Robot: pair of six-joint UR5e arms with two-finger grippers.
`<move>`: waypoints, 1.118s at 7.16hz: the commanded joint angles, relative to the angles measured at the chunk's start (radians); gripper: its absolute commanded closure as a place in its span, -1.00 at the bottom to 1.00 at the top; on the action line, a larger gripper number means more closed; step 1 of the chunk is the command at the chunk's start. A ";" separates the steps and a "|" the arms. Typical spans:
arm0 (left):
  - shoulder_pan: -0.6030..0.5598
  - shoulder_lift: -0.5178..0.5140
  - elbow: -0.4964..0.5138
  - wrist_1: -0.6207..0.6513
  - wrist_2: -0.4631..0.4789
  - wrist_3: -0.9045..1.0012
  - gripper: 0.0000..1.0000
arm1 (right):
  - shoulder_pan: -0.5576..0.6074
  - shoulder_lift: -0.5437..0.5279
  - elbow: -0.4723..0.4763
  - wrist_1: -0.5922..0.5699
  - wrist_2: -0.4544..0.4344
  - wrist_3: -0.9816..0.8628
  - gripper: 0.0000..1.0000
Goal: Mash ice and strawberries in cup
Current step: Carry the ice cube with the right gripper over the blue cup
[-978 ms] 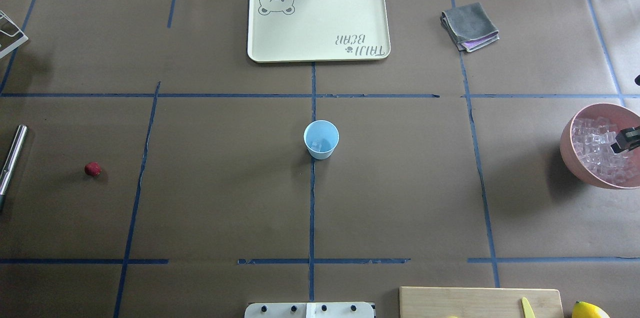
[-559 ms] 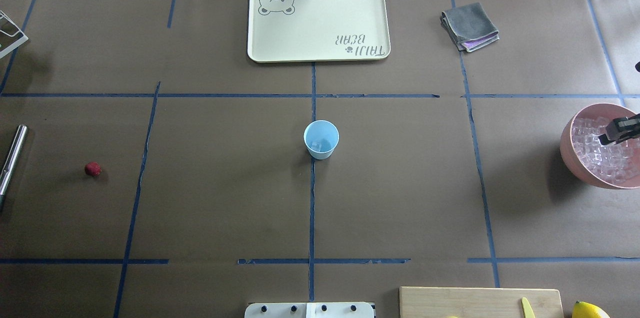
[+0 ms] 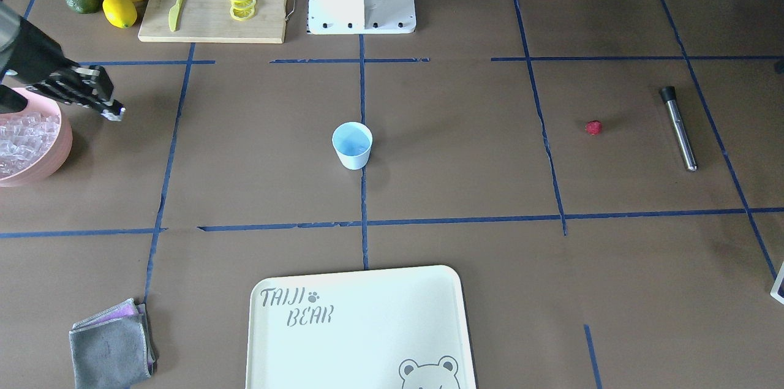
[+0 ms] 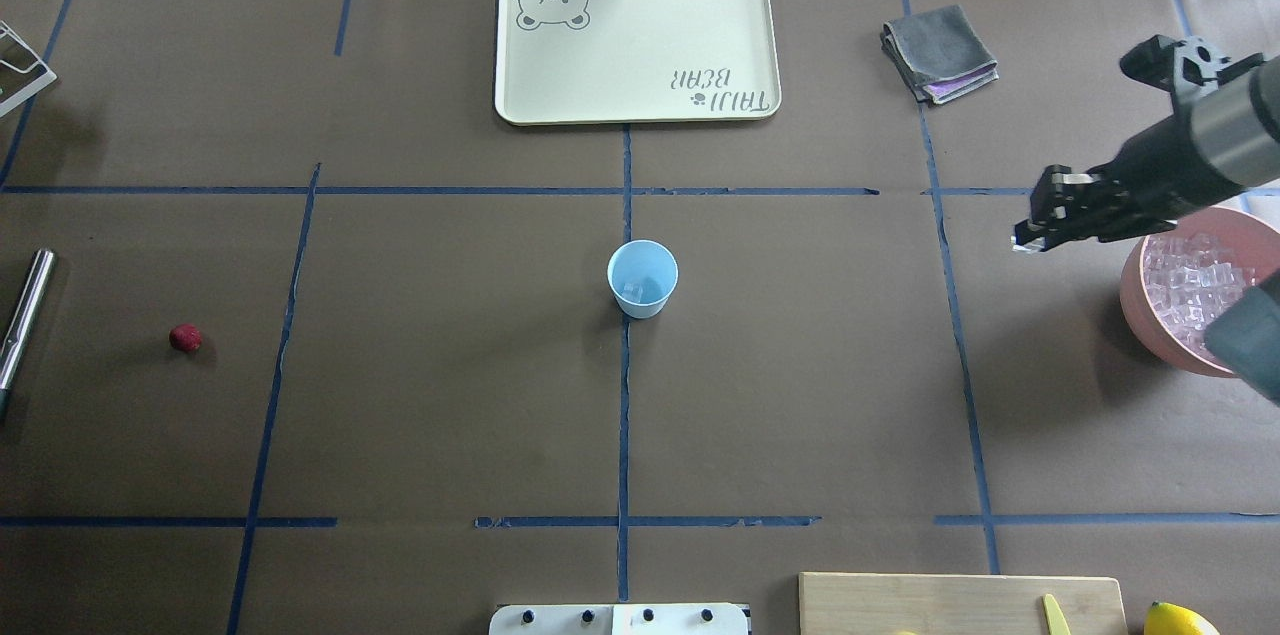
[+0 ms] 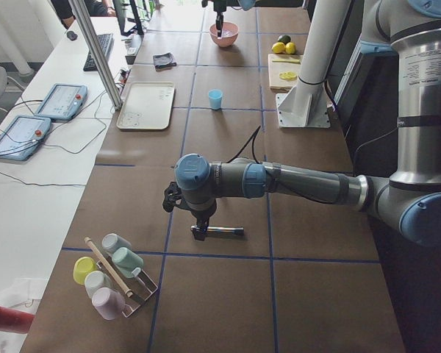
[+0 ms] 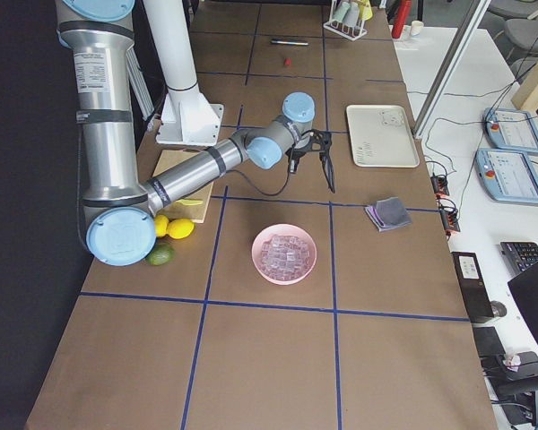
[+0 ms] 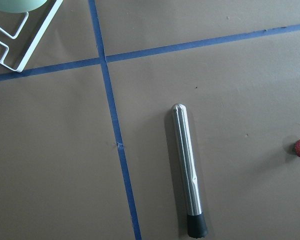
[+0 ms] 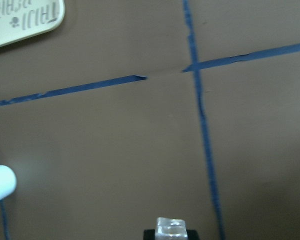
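The light-blue cup stands upright at the table's middle with a piece of ice in it; it also shows in the front view. My right gripper is in the air to the left of the pink bowl, shut on a clear ice cube. More ice fills the bowl. The red strawberry lies on the table at the left. My left gripper hangs over a steel muddler; I cannot tell whether it is open or shut.
The pink bowl sits at the right edge. A cream tray and a folded grey cloth lie at the back. A cutting board holds lemon slices and a knife, with lemons beside it. A cup rack stands at the far left.
My right gripper has risen out of the pink bowl with an ice cube and moved left and back over the table. Cup, strawberry and muddler have not moved.
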 commanded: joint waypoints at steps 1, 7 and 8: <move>0.000 0.000 0.000 0.000 0.000 0.000 -1.00 | -0.237 0.213 -0.023 -0.011 -0.207 0.313 1.00; 0.000 0.000 0.000 0.000 0.000 0.000 -1.00 | -0.453 0.524 -0.303 0.002 -0.510 0.514 1.00; 0.000 0.000 -0.001 0.000 0.000 0.000 -1.00 | -0.453 0.526 -0.305 0.002 -0.510 0.513 1.00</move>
